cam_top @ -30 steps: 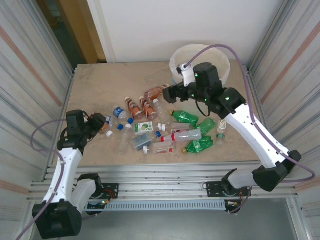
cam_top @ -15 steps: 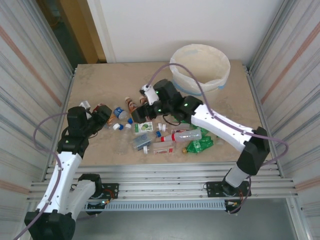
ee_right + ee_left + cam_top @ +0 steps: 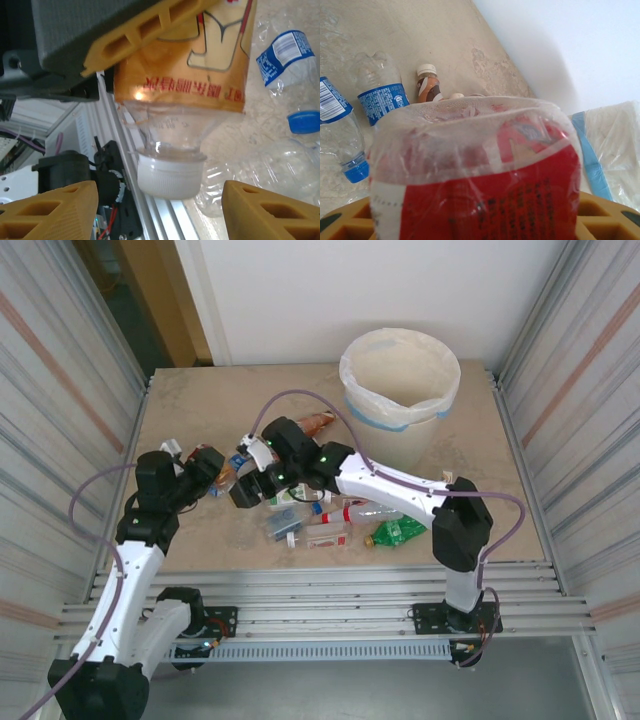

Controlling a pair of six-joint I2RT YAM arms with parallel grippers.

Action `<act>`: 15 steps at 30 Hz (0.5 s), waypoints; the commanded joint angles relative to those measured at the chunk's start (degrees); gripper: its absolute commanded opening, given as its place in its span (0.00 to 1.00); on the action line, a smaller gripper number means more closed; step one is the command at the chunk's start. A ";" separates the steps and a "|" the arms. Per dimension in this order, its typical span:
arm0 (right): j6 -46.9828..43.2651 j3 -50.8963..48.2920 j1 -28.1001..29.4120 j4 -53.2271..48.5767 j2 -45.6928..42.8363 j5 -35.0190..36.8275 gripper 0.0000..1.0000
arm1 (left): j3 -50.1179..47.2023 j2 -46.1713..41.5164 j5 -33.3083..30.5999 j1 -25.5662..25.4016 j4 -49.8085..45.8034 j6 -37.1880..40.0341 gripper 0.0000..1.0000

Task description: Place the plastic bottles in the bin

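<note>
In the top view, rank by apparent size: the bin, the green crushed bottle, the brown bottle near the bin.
1. bin, by far largest.
2. green crushed bottle and brown bottle: look about alike, not ranked.

The left arm [image 3: 125,560] stands along the left side of the frame, elbow bent, wrist turned toward the centre. The left gripper [image 3: 207,468] is clamped on a bottle [image 3: 480,175]. The right arm [image 3: 400,495] reaches from the lower right across to left of centre. The right gripper [image 3: 245,490] faces the left one, its fingers [image 3: 55,212] spread either side of the bottle's cap, not touching it.
</note>
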 commanded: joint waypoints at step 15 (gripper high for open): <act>4.53 5.04 -0.33 2.09 5.56 -3.22 0.35 | -0.31 -1.44 0.61 -1.07 2.37 -0.88 0.52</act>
